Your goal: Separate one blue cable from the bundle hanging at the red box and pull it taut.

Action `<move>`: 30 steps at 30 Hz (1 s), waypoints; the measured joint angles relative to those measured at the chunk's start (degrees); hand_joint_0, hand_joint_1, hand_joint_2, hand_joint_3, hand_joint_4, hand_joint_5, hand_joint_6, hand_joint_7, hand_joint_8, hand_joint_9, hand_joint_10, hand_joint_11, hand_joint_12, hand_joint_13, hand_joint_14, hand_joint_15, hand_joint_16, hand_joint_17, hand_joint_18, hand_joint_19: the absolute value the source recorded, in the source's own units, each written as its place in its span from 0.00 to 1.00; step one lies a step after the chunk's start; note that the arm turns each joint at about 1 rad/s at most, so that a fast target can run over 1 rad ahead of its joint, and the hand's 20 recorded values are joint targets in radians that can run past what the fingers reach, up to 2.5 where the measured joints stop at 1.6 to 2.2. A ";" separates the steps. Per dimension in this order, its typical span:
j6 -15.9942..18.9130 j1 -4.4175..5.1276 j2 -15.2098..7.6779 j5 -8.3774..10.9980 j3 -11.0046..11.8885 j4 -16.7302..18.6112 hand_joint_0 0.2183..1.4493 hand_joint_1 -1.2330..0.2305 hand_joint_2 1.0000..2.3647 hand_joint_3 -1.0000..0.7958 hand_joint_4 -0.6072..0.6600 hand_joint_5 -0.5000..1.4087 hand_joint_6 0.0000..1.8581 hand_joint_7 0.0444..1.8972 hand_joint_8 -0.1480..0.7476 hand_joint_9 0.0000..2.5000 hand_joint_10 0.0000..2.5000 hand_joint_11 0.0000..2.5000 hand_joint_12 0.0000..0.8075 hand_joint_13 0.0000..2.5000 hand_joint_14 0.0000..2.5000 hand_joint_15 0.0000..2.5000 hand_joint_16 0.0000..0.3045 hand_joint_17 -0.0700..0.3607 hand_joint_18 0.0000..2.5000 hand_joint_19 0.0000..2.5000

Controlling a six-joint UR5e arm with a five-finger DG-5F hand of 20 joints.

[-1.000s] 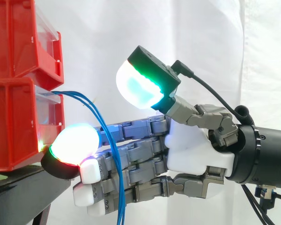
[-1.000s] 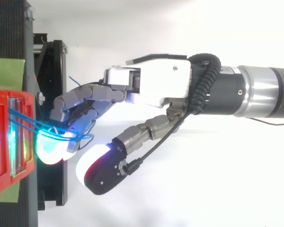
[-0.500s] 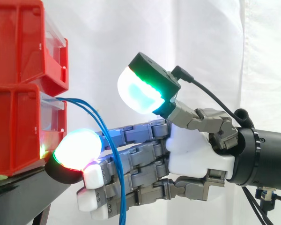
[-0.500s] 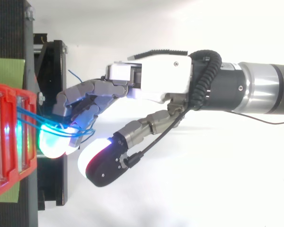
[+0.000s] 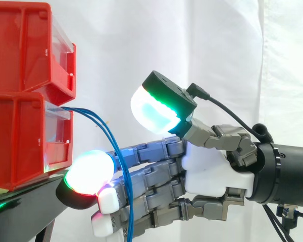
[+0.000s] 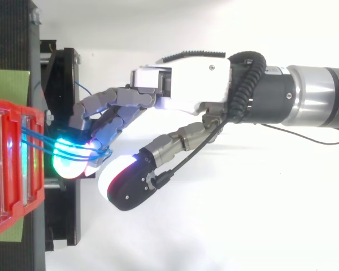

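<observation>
Thin blue cables [image 5: 86,111] leave the front of the lower red bin [image 5: 20,136], arc to the right and hang down across the fingers of my hand [image 5: 212,171]. The hand reaches in from the right, its straight fingers pointing at the bin. One glowing fingertip [image 5: 88,171] sits just below the bin's front edge. The thumb is lifted well clear above the fingers, touching nothing. From above, the cables [image 6: 37,140] run from the bin [image 6: 5,169] over the glowing fingertip near it, with the hand [image 6: 186,84] beyond them to the right.
A second red bin [image 5: 25,45] is stacked on the lower one. Both stand on a black stand [image 5: 25,201] at the left, with a green patch [image 6: 8,83] on its top. A white curtain hangs behind, with free room around the arm.
The hand has drawn back a little to the right and dropped slightly, with the cables still over its fingers. The red bins have shifted slightly toward the hand.
</observation>
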 measured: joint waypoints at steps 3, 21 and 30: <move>0.13 -0.17 0.01 -0.47 -0.04 -0.79 0.30 0.48 0.00 0.30 0.72 0.18 0.27 0.48 0.50 0.34 0.01 0.20 0.40 0.30 0.01 0.15 0.11 0.34 0.18 0.18; -0.32 -0.90 1.23 -4.92 0.00 -6.46 0.31 0.47 0.00 0.30 0.72 0.19 0.27 0.49 0.49 0.34 0.01 0.20 0.39 0.30 0.01 0.15 0.11 0.34 0.18 0.18; -0.64 -0.91 1.79 -4.81 0.14 -6.54 0.33 0.51 0.00 0.31 0.72 0.19 0.27 0.50 0.50 0.35 0.01 0.20 0.39 0.30 0.01 0.15 0.11 0.34 0.18 0.18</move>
